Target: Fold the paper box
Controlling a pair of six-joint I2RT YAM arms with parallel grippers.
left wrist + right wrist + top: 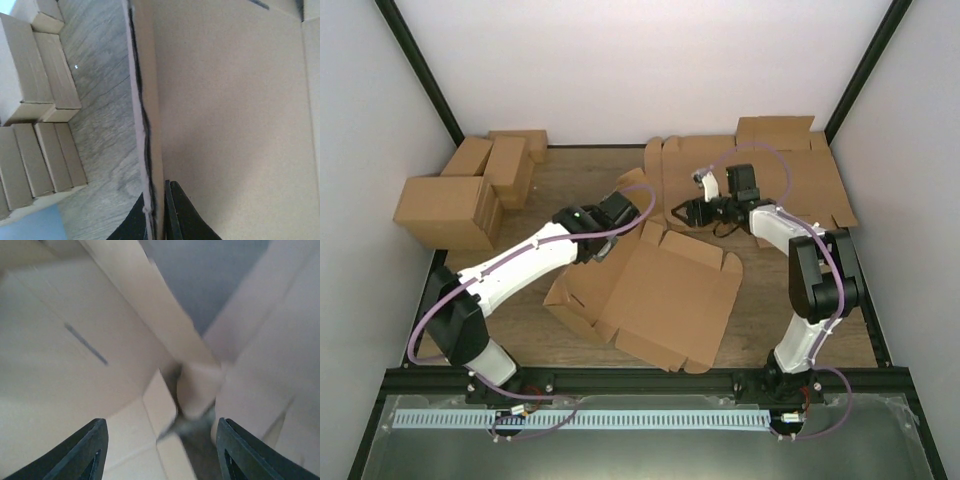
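Left fingers (186,220) pinch paper box (235,125); right fingers (86,450) apart.

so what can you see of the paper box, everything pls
The paper box is a plain brown, unprinted cardboard blank, mostly unfolded: a wide main panel with creases, side flaps and small tabs along its far edge. It lies slanted at the middle of the wooden table. The left tool is shut on the thin edge of one far-left panel, which looks raised off the table.
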